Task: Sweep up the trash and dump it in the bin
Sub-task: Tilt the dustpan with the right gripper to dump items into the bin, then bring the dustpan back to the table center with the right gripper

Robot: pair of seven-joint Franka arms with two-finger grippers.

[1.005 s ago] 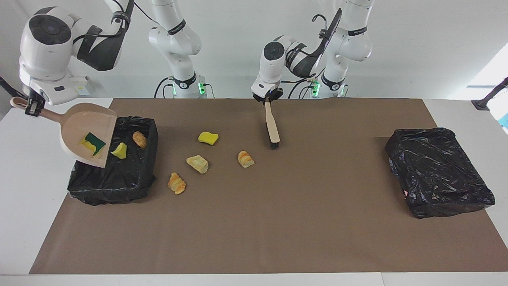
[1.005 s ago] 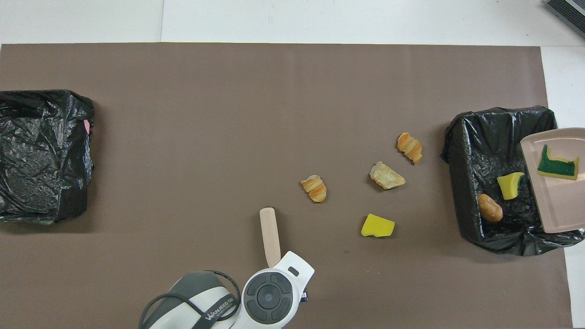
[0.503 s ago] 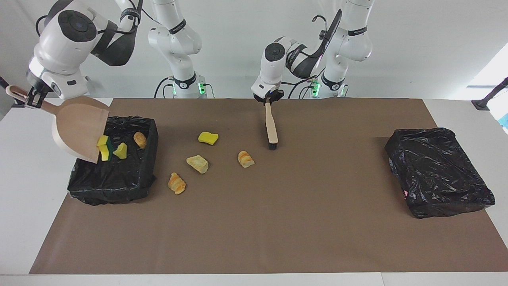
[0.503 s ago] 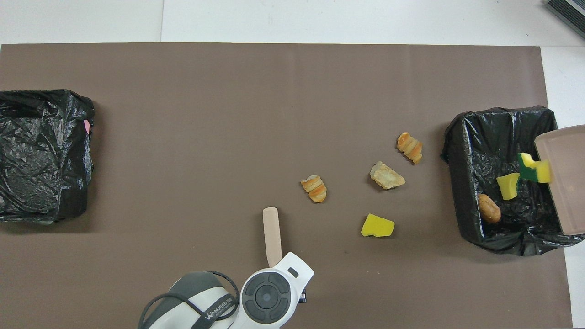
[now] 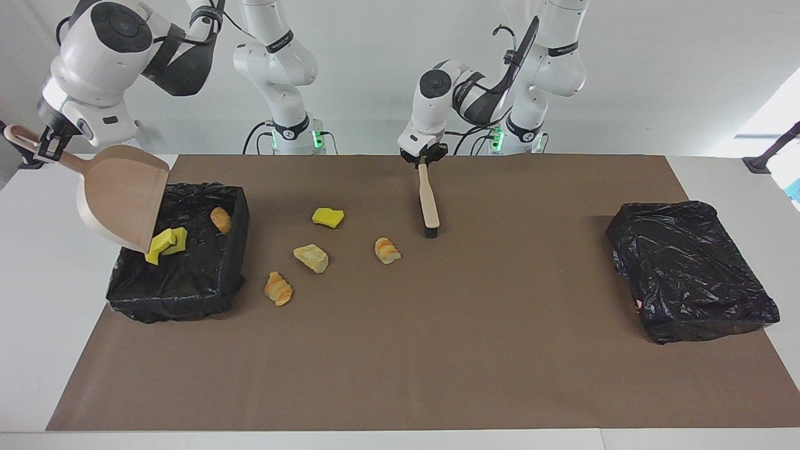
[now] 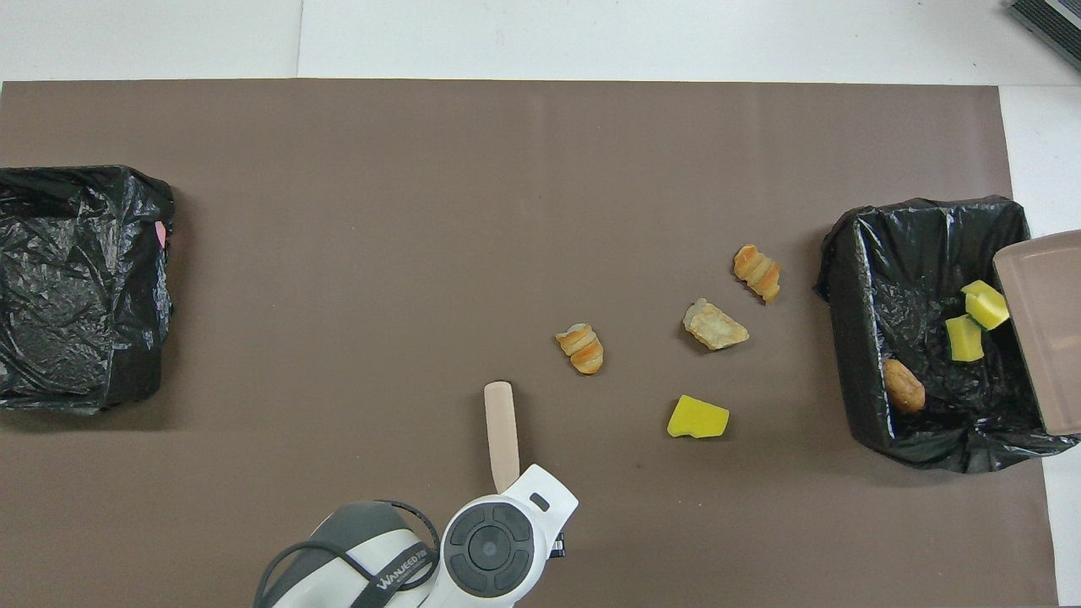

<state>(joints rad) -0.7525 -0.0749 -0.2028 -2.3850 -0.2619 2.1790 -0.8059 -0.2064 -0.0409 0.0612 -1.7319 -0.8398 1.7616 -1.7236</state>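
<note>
My right gripper (image 5: 47, 147) is shut on the handle of the beige dustpan (image 5: 122, 200), which tilts steeply over the black-lined bin (image 5: 181, 300) at the right arm's end. In the bin lie two yellow sponge pieces (image 5: 165, 244) just under the pan's lip and a bread lump (image 5: 220, 219). Loose trash lies on the mat beside the bin: a yellow sponge (image 5: 327, 217), a tan lump (image 5: 311, 257) and two bread rolls (image 5: 387, 250) (image 5: 278, 287). My left gripper (image 5: 424, 156) is shut on the beige brush (image 5: 428, 203), whose bristles point down at the mat.
A second black-lined bin (image 5: 690, 269) stands at the left arm's end of the brown mat (image 5: 475, 350). From above, the dustpan (image 6: 1047, 329) covers one edge of the first bin (image 6: 853, 338), and the brush (image 6: 501, 431) lies nearer to the robots than the loose scraps.
The dustpan has tipped up steeper and the green-backed sponge has slid off it into the bin beside the other yellow piece. The brush has barely shifted.
</note>
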